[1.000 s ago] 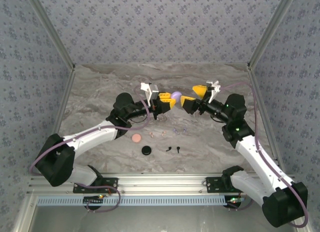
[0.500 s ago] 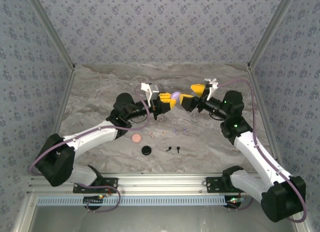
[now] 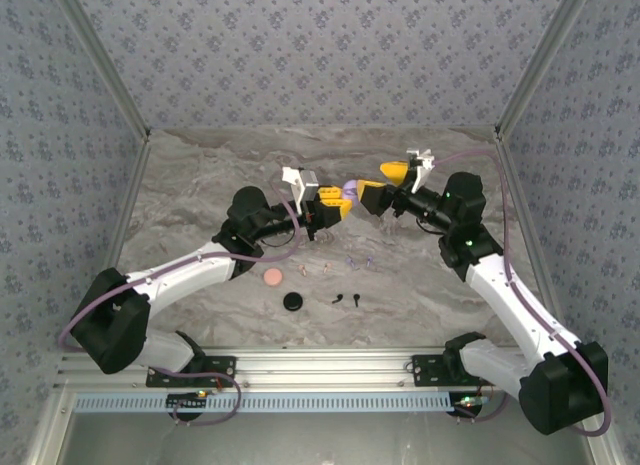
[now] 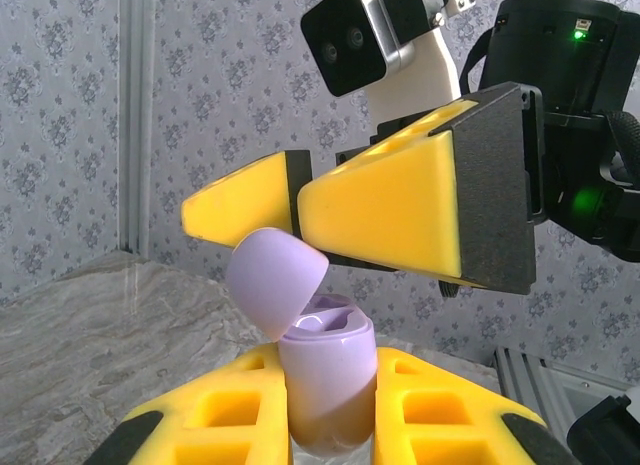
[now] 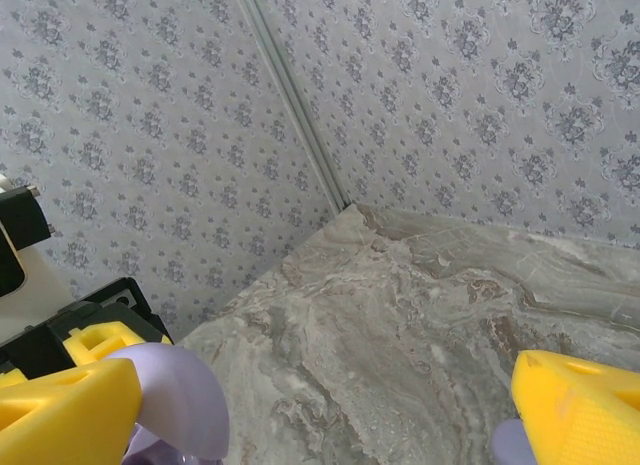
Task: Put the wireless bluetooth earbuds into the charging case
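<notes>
Closing in over the past second, the right end effector [image 3: 372,183] now meets the left end effector [image 3: 340,203] above the middle of the bench [image 3: 200,185]. At left, the left end effector is clamped on one lilac charging case [image 4: 325,375], upright, its lid [image 4: 275,280] flipped open. To the right, the right end effector's fingers stand wide apart, one just beside the lid. On the bench nearer the arms lie one pink case [image 3: 272,277], one black case [image 3: 292,301], two pale pink earbuds [image 3: 297,269], two lilac earbuds [image 3: 351,260] and two black earbuds [image 3: 340,301].
</notes>
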Robot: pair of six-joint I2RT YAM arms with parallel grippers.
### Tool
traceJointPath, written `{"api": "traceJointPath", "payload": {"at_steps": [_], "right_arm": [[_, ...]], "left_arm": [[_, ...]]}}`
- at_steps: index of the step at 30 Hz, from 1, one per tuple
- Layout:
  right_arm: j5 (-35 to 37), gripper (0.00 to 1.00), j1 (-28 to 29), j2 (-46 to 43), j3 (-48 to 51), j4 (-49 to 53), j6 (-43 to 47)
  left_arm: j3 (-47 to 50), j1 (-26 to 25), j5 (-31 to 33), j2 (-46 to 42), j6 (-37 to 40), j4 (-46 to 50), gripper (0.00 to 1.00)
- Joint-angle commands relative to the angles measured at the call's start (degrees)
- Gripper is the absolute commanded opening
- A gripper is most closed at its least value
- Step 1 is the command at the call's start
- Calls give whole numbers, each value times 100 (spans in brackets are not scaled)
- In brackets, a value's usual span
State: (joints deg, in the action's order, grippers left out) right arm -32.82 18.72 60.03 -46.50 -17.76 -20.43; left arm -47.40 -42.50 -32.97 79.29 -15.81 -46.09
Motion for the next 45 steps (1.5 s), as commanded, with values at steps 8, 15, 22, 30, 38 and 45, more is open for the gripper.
{"api": "traceJointPath", "payload": {"at_steps": [8,15,22,30,38,45], "right_arm": [[-29,98,-88,-7,-416,587,-84],[-189,98,-97,69,-433,616,-76],[-563,98,-70,-254,-107,414,106],[-629,100,44,-362,53,563,322],[-510,99,107,-181,-15,670,398],[-390,99,63,44,-277,860,422]], "left_arm": [[99,-65,-52,-339,244,-89,0],[104,-108,-2,-381,320,-15,0],[120,-113,100,-423,345,69,0],[123,-112,142,-436,363,91,0],[117,-110,158,-472,367,126,0],[109,-120,29,-498,388,132,0]]}}
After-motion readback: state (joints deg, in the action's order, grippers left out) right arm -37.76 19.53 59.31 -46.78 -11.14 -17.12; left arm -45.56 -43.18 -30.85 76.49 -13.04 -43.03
